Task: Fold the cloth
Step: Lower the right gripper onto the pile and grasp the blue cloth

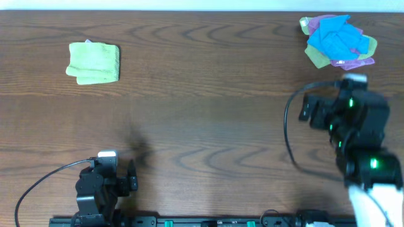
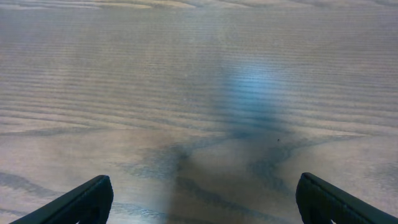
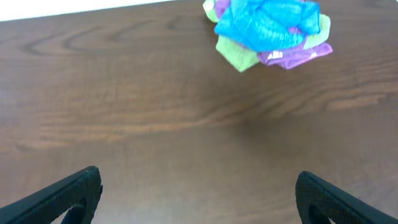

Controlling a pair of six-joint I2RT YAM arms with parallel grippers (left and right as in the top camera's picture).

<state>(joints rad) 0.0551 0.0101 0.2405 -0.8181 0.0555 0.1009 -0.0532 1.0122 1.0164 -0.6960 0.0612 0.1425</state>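
Atop other cloths (image 1: 317, 58), the cloth (image 1: 338, 36) lies crumpled, seemingly unfolded.

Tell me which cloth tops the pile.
The sky-blue cloth, crumpled atop the purple cloth and a loose green cloth at far right; the folded green cloth lies alone at far left.

A dark brown wood-grain table (image 1: 208, 120) fills the view. Beyond its far edge runs a pale strip (image 1: 189, 4), whether wall or floor is unclear. Soft light leaves a bluish sheen (image 2: 252, 93) on its near left surface.
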